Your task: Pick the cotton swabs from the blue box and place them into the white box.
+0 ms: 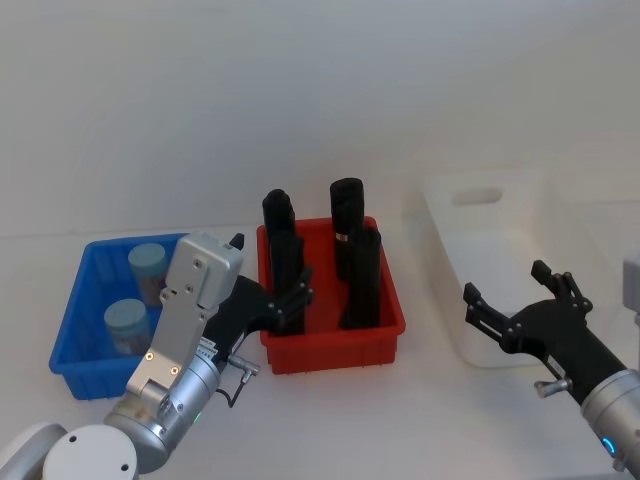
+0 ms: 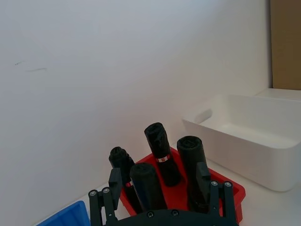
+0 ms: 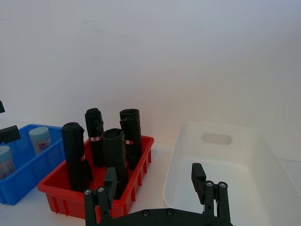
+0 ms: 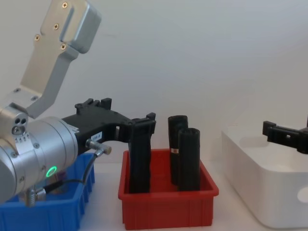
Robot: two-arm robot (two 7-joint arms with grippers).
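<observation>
Two cotton swabs tubs (image 1: 148,265) (image 1: 126,325) with light blue lids stand in the blue box (image 1: 75,315) at the left, and show too as cotton swabs (image 3: 40,138) in the blue box (image 3: 28,165) in the right wrist view. My left gripper (image 1: 270,266) (image 2: 159,188) (image 4: 122,113) hovers open and empty between the blue box and the red bin, to the right of the tubs. My right gripper (image 1: 515,288) (image 3: 154,181) (image 4: 288,134) is open and empty at the near end of the white box (image 1: 445,240) (image 3: 175,174) (image 4: 250,187).
A red bin (image 1: 330,350) (image 4: 168,209) holding several tall black rolls (image 1: 350,215) (image 2: 160,146) stands between the blue and white boxes. A plain white wall runs close behind the table. Bare table lies in front of the bins.
</observation>
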